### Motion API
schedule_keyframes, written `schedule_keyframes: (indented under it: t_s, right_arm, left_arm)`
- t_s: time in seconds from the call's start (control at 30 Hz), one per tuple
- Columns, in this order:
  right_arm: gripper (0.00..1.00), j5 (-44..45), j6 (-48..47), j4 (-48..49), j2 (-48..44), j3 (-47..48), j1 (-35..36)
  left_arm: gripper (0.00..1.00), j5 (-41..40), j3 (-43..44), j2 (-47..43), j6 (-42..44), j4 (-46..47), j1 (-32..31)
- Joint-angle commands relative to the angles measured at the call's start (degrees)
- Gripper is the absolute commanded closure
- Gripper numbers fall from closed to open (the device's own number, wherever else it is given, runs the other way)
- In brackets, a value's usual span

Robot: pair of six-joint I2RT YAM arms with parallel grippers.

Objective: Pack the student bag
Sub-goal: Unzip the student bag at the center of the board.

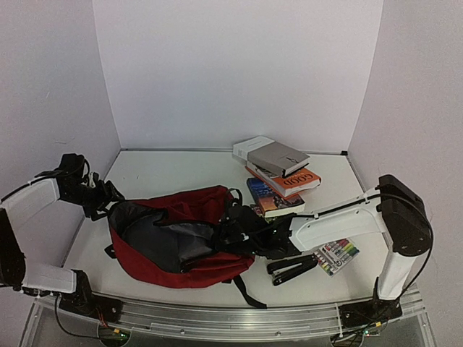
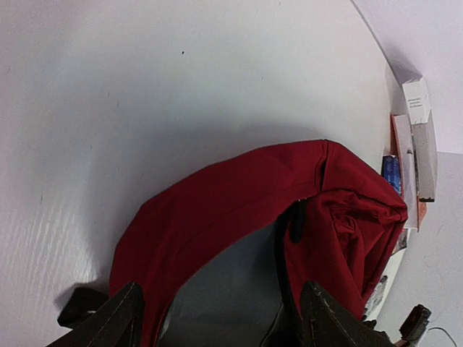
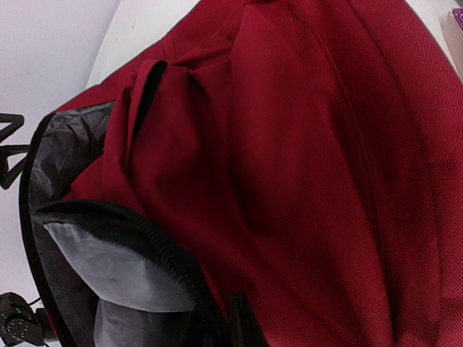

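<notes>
Top external: shows student bag (image 1: 181, 242) slumped mid-desk (image 1: 166, 170), mouth gaping leftward, grey lining exposed; books (image 1: 278, 173) stacked beyond.
Left wrist: left jaws wide apart, one either side of red rim, clamping nothing.
Right wrist: close against red fabric near zipper edge; cannot tell right jaws' state.
Probably soft, floppy, light. Best pinched at stiffer zipper rim.

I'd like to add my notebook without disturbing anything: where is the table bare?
Bare table lies between the student bag and the back wall, left of the book stack. The right side is crowded: stapler and marker pack beside the bag.
</notes>
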Motion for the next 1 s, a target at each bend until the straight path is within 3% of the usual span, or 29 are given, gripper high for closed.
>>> schedule_keyframes:
  t_s: [0.0, 0.07, 0.3, 0.47, 0.57, 0.8, 0.97]
  right_arm:
    - [0.84, -1.4, -0.1, 1.7, 1.4, 1.3, 0.0]
    - [0.78, -2.6, -1.3, 2.3, 1.3, 1.0, 0.0]
    - [0.37, -3.9, -10.8, 2.5, -2.9, -0.3, 0.0]
    - [0.21, -6.5, -23.4, 0.6, -6.0, 1.7, 1.1]
    - [0.16, -4.8, -28.2, -3.9, -6.7, 4.5, 2.1]
    - [0.15, -2.3, -32.7, -10.1, -1.2, 12.7, 2.5]
    - [0.19, -2.7, -33.7, -10.9, 3.9, 18.9, 2.7]
  left_arm:
    - [0.24, 6.3, -4.6, -9.8, -7.9, 1.8, -0.6]
    - [0.24, 7.9, -5.5, -13.7, -10.2, 1.6, -2.2]
    - [0.2, 2.5, -5.0, -20.5, -11.9, -6.7, -5.9]
    - [0.18, -1.4, -7.0, -22.7, -13.0, -10.5, -6.1]
    - [0.19, 1.4, -6.7, -24.1, -13.6, -8.8, -6.2]
    - [0.2, 8.6, -4.3, -22.5, -15.0, -4.8, -7.4]
    - [0.21, 7.1, -3.8, -18.2, -18.2, 0.0, -14.0]
